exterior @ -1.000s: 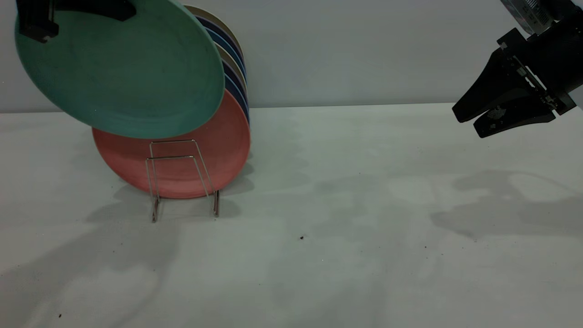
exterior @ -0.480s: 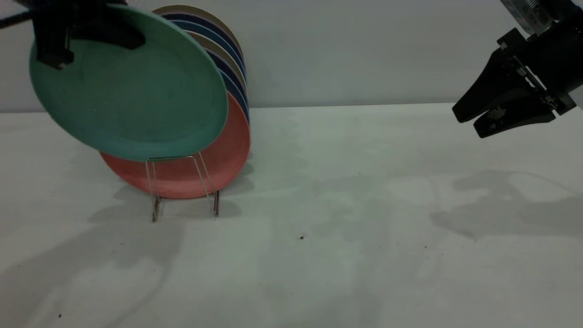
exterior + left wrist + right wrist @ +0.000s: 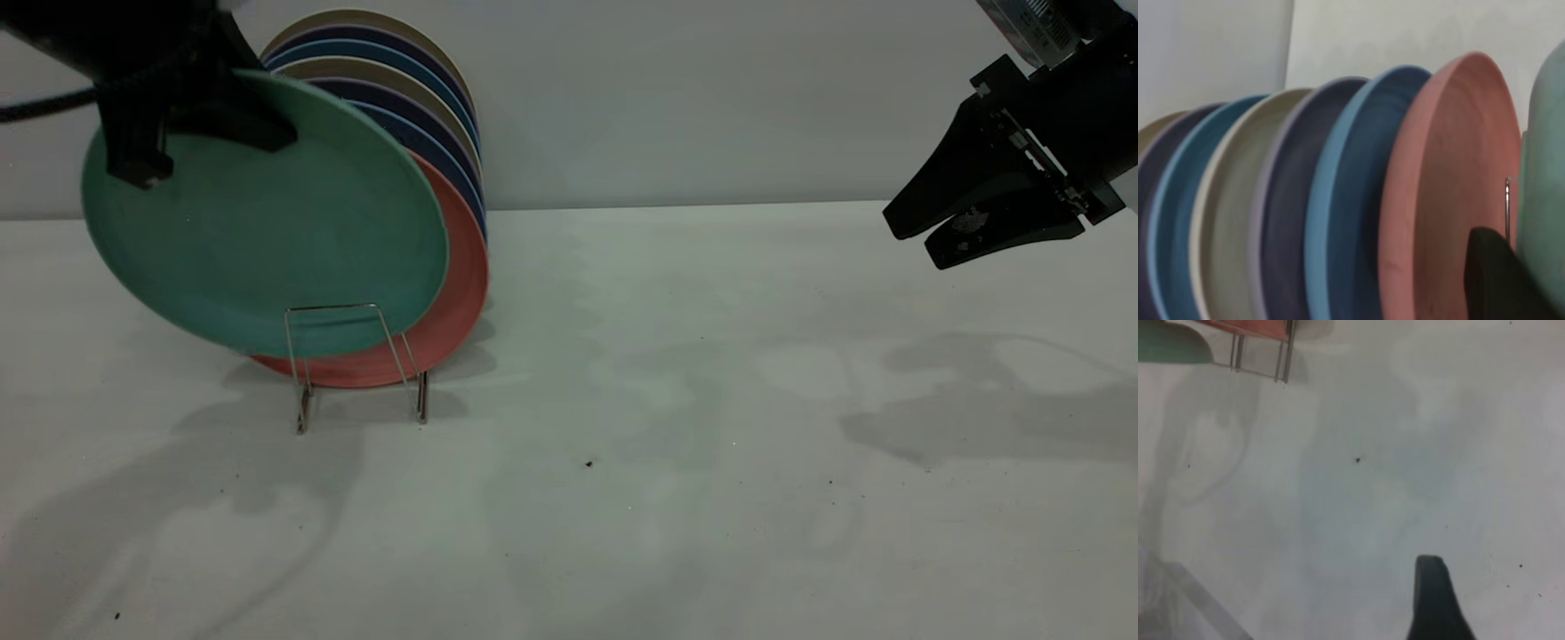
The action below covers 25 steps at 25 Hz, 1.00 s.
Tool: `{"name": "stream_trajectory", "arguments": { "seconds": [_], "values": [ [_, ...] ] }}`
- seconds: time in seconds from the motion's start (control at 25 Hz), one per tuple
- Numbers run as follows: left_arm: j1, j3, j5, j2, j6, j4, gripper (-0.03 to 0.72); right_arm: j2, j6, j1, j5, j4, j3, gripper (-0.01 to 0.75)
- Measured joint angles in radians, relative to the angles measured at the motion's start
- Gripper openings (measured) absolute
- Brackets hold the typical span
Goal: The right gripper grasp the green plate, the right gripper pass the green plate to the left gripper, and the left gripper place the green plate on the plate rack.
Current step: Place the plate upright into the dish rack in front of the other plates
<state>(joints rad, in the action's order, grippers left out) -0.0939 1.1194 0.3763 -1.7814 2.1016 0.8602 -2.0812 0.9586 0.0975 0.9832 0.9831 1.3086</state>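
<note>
The left gripper (image 3: 200,124) is shut on the upper rim of the green plate (image 3: 276,231) at the far left. It holds the plate tilted just in front of the salmon-pink plate (image 3: 458,284). The plate's lower rim sits behind the front wire loop of the plate rack (image 3: 356,356), a little above the table. In the left wrist view the green plate (image 3: 1545,167) is at the edge, beside one black finger (image 3: 1498,280) and a rack wire (image 3: 1507,207). The right gripper (image 3: 920,242) hangs open and empty at the far right, above the table.
Several blue and cream plates (image 3: 391,80) stand upright in the rack behind the pink plate, seen close in the left wrist view (image 3: 1338,200). The white table (image 3: 667,444) carries a few dark specks. The right wrist view shows the rack's legs (image 3: 1281,353) far off.
The left gripper has lowered the green plate and moved it right, toward the rack; its lower rim is now behind the front loop. The right gripper has not moved.
</note>
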Motion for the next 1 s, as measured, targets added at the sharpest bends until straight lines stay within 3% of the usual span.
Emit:
{"name": "stream_trajectory", "arguments": {
  "seconds": [0.68,1.0],
  "values": [
    [0.000,0.004,-0.045,-0.092,0.001,0.065,0.123,0.000,0.000,0.000,0.000,0.000,0.000,0.494],
    [0.000,0.004,-0.042,-0.092,0.001,0.071,0.250,0.000,-0.001,0.000,-0.004,-0.001,0.000,0.494]
  ]
}}
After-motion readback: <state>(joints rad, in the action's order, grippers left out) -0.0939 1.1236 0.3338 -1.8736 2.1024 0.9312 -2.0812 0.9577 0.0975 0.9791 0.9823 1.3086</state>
